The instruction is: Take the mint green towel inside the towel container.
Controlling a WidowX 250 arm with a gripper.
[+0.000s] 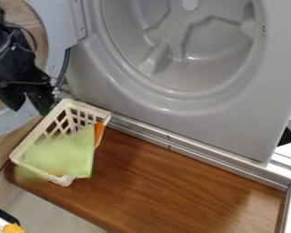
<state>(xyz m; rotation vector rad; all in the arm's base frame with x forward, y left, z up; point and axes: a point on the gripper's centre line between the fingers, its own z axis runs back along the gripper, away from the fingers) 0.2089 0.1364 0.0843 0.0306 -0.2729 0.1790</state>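
Note:
The gripper (29, 101) hangs at the upper left, in front of the washer door, above and to the left of the basket's far end. Its two fingers are spread apart with nothing between them. Below stands the white slatted towel container (37, 129), set on the wooden board's left end. The mint green towel (66, 152) lies over the container's near half, covering part of the rim and spilling past its near edge. How much of the towel lies down inside is hidden.
An orange cloth (99, 132) pokes up at the container's right side. Behind stands the grey washer (172, 107) with a round opening, its door (53, 27) swung out at left. The brown wooden board (172, 177) extends right. Something yellow (13, 228) is at the bottom left.

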